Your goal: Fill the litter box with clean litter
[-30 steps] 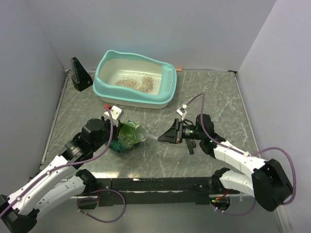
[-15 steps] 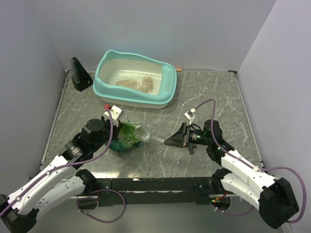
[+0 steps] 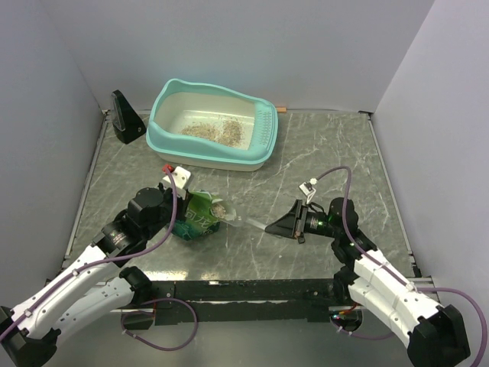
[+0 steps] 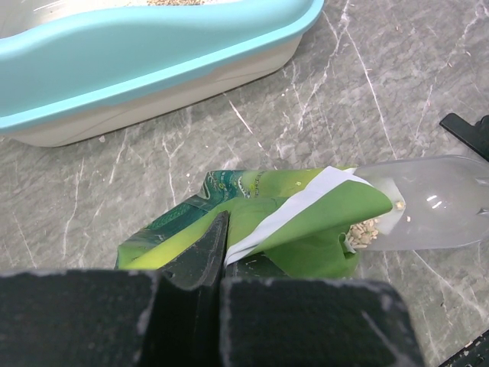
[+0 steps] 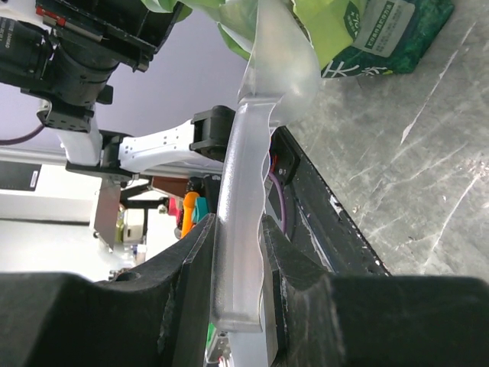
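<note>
From above, you've got a dark marbled counter (image 3: 336, 145) boxed in by pale walls. The litter box (image 3: 162, 126) sits back left with a thin patch of clean litter (image 3: 215, 128) inside, well apart from the green pouch (image 3: 197, 218) down near the arms. The scoop (image 3: 248, 223) is tough to make out here, see-through against the stone.

Left wrist cam: the box's far side is cut off up top. Your left claw (image 4: 219, 248) is pinched tight on the pouch's edge, and a few granules sit at the scoop's mouth under the pouch flap.

Right wrist cam: your right claw (image 5: 237, 252) is clamped on the scoop handle, with the bowl end poking into the pouch.
</note>
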Action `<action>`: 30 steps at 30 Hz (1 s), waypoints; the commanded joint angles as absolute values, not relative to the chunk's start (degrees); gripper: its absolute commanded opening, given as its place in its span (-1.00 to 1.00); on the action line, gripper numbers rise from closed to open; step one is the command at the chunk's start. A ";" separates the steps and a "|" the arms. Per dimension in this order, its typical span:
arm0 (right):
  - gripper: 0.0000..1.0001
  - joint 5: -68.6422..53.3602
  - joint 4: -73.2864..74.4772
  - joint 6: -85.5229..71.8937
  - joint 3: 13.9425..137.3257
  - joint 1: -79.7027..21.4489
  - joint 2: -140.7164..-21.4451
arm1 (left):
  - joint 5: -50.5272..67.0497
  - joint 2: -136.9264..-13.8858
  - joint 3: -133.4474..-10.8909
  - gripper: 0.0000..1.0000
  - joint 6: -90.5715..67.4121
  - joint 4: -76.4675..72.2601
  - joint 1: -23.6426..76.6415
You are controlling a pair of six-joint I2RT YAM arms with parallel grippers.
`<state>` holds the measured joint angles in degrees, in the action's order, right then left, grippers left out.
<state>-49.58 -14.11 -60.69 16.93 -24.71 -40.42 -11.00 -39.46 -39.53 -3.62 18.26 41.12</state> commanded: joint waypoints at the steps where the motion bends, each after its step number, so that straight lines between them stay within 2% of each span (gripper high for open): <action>1: -1.00 -48.78 -12.92 -63.19 15.21 -23.82 -37.36 | -11.34 -38.67 -39.29 -0.99 -3.34 14.50 41.57; 22: -1.00 -46.85 -7.91 -70.04 11.43 -21.80 -22.68 | -12.30 -38.67 -39.11 -0.98 -3.34 14.50 41.66; 30: -1.00 -47.55 -6.24 -73.30 14.14 -21.80 -18.72 | -12.57 -38.76 -39.20 -0.98 -3.34 14.68 41.66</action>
<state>-47.20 -5.93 -70.65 11.22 -21.96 -20.58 -12.21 -39.46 -39.42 -3.62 17.82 41.23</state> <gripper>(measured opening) 0.334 0.019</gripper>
